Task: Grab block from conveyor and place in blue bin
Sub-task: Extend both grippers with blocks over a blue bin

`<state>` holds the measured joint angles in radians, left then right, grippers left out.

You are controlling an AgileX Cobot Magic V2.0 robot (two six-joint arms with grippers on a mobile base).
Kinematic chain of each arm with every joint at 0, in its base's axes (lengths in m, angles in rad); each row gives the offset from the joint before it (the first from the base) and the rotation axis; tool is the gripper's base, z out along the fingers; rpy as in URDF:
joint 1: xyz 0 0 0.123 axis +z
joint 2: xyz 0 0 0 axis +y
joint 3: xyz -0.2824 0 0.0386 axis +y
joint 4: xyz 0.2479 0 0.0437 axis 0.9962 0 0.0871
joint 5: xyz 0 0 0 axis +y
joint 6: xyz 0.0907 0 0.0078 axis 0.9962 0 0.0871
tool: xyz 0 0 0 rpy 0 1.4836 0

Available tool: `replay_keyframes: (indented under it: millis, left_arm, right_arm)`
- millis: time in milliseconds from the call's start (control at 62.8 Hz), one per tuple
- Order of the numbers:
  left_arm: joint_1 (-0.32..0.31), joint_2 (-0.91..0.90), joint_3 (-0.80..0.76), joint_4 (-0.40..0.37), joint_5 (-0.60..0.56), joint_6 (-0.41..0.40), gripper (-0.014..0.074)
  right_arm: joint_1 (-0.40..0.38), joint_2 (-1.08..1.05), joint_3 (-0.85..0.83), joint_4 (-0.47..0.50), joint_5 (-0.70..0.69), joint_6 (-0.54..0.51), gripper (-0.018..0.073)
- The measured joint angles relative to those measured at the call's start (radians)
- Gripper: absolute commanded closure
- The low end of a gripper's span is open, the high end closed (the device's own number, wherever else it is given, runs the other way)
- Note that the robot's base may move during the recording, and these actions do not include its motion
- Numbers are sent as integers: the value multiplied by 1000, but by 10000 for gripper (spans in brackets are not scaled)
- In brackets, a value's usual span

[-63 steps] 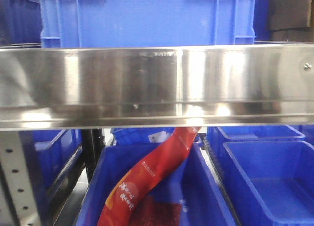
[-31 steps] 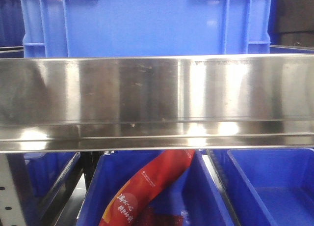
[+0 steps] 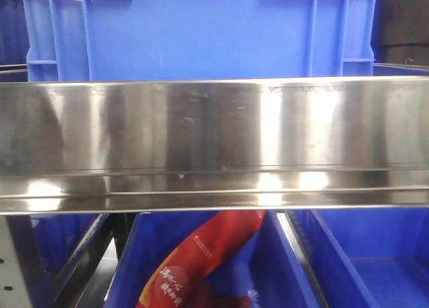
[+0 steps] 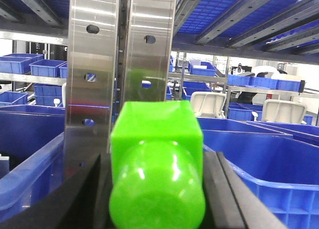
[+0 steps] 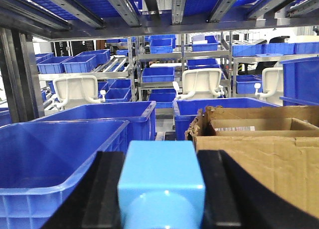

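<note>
My left gripper [image 4: 157,189] is shut on a bright green block [image 4: 157,154], its black jaws pressed on both sides; a blue bin [image 4: 264,164] lies just to its right and another blue bin [image 4: 30,154] to its left. My right gripper [image 5: 162,189] is shut on a light blue block [image 5: 162,176], held beside a large blue bin [image 5: 55,159] on its left. The conveyor is out of view. Neither gripper shows in the front view.
A steel shelf rail [image 3: 214,144] fills the front view, a blue crate [image 3: 201,33] on it, blue bins and a red packet [image 3: 201,261] below. Steel uprights [image 4: 119,64] stand close ahead of the left gripper. A cardboard box [image 5: 259,149] sits right of the right gripper.
The front view has shifted: the steel rail sits lower in frame and looms larger, hiding more of the bins and red packet below.
</note>
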<state>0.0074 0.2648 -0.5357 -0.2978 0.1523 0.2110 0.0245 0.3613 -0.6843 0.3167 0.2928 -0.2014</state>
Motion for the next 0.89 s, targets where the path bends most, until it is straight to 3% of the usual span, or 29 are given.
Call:
replay_keyframes:
  millis: [510,669,892]
  left_arm:
    - [0,0,0,0,-37,0,708]
    - [0,64,-67,23,83,9,708]
    - [0,236,-262,27,230,21,708]
  right_arm:
    - [0,0,0,0,0,0,721]
    - [20,56,-24,0,2,-2,721]
    - [123,242,-127,2,4,-46,721]
